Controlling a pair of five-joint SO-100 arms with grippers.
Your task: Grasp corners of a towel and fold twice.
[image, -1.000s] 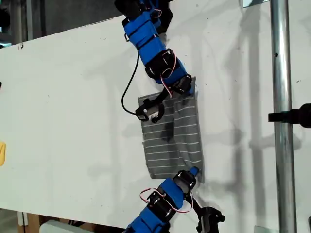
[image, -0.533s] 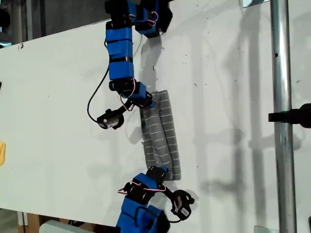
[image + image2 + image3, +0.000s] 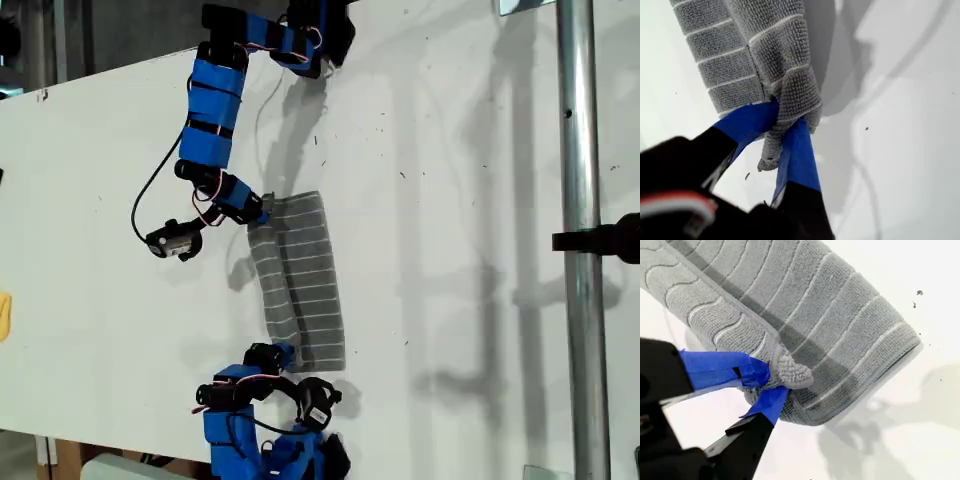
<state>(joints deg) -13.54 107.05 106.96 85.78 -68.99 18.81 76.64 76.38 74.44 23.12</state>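
The towel (image 3: 300, 280) lies folded into a narrow grey striped strip on the white table (image 3: 100, 150). My first gripper (image 3: 283, 350) reaches in from the exterior view's bottom edge and is shut on the strip's near corner. In the first wrist view its blue fingertips (image 3: 786, 116) pinch a bunched tip of the towel (image 3: 740, 45). My second gripper (image 3: 258, 212) comes in from the exterior view's top and is shut on the far corner on that view's left. The second wrist view shows this gripper (image 3: 774, 385) clamping a small tuft of the folded towel (image 3: 830, 305).
A metal pole (image 3: 580, 200) with a black clamp (image 3: 610, 240) runs down the exterior view's right side. A yellow object (image 3: 4, 315) shows at that view's left edge. The table's front edge runs along the bottom of the exterior view.
Both grippers have carried their corners toward the exterior view's left. The towel went from a wide rectangle to a narrow folded strip and shifted left with them.
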